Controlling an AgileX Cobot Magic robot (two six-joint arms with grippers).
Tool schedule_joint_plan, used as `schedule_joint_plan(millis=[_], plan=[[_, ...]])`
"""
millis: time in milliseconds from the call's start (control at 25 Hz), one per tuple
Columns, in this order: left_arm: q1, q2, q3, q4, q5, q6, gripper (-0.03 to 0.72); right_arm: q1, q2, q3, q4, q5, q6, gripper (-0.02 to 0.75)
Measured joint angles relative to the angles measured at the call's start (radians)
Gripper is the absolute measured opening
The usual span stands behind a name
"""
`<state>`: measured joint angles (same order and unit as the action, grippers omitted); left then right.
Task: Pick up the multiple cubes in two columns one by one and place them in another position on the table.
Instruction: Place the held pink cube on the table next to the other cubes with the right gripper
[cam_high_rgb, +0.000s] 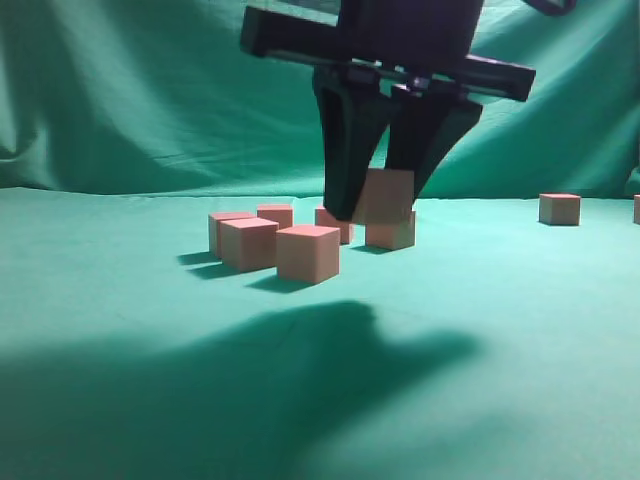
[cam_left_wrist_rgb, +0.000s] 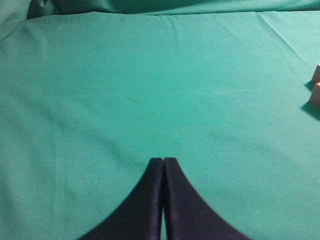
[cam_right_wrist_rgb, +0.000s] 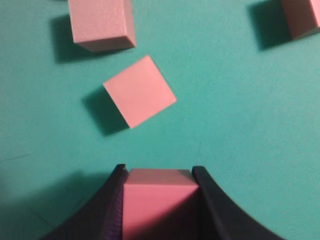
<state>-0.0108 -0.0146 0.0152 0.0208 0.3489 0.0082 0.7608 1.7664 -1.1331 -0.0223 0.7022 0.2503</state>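
Note:
My right gripper (cam_high_rgb: 383, 205) hangs over the cluster, shut on a pink cube (cam_high_rgb: 390, 193) held clear of the table (cam_high_rgb: 110, 300). In the right wrist view that held cube (cam_right_wrist_rgb: 157, 200) fills the gap between the black fingers of the gripper (cam_right_wrist_rgb: 159, 172). Below it lie a tilted loose cube (cam_right_wrist_rgb: 140, 90) and two more cubes (cam_right_wrist_rgb: 101, 22) at the top corners. Several cubes sit in a group, the nearest (cam_high_rgb: 308, 252) in front. My left gripper (cam_left_wrist_rgb: 163, 160) is shut and empty over bare cloth, with two cubes (cam_left_wrist_rgb: 315, 92) at that view's right edge.
A single cube (cam_high_rgb: 559, 208) stands apart at the far right, with another cut off by the frame edge (cam_high_rgb: 636, 208). A draped green curtain (cam_high_rgb: 130, 90) closes off the back. The arm's shadow (cam_high_rgb: 300, 380) falls across the near cloth.

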Motion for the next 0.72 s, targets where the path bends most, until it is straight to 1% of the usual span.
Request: schedule_joint_plan(millis=[240,560,720], plan=[[0.0,0.0,0.0,0.0,0.0,0.0,0.0,0.0,0.006,0.0,0.013,0.013,0.004,0.26],[0.0,0.0,0.0,0.0,0.0,0.0,0.0,0.0,0.033,0.0,0.014,-0.009,0.009,0.26],[0.0,0.0,0.0,0.0,0.0,0.0,0.0,0.0,0.051,0.0,-0.012,-0.022,0.016,0.26]])
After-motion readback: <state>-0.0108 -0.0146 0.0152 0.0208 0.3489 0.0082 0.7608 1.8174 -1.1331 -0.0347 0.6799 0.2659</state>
